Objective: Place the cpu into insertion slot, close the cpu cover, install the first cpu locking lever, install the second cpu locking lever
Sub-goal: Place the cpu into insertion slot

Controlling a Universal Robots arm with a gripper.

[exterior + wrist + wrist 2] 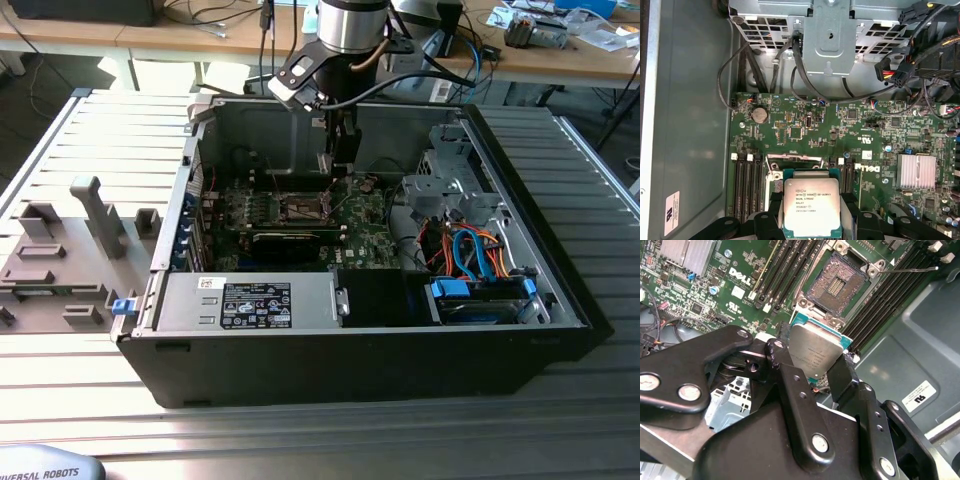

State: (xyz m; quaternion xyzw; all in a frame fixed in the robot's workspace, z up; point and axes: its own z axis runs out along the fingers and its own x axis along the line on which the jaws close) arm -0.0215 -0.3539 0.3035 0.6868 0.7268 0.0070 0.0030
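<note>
Reaching down into the open black metal computer case (350,372) that lies on the ribbed grey metal tabletop (300,440), the arm's black claw (340,150) hangs above the green motherboard (372,226) in the exterior view.

In the second wrist view the claw (815,367) is clamped on the small flat square cpu with its dull silver-grey metal top (817,351), one black finger (790,385) pressing each opposite edge. Just past the claw's tips sits the square insertion slot (834,287), uncovered, its grid of contacts bare; the cpu is not seated in it. A thin silver wire lever (912,270) sticks out beyond the slot.

In the first wrist view the cpu (811,212) sits flat between the claw's (811,202) fingers, printed face up. Long black memory slots (747,185) run on either side of the claw, and a finned silver heatsink (917,171) stands well off to one side.
</note>
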